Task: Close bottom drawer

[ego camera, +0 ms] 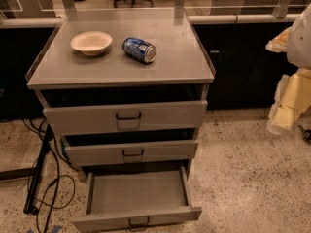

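Bottom drawer [137, 198] stands pulled out at 6 o'clock. End effector [286, 106] hangs at 3 o'clock, well apart; it is open.

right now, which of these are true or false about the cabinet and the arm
1. The bottom drawer is pulled out further than the two above it. True.
2. The can stands upright. False: it lies on its side on top of the cabinet.
3. The bowl sits left of the can. True.
4. The gripper rests on the bottom drawer. False: it hangs at the right edge of the view, apart from the cabinet.
5. Nothing shows inside the bottom drawer. True.
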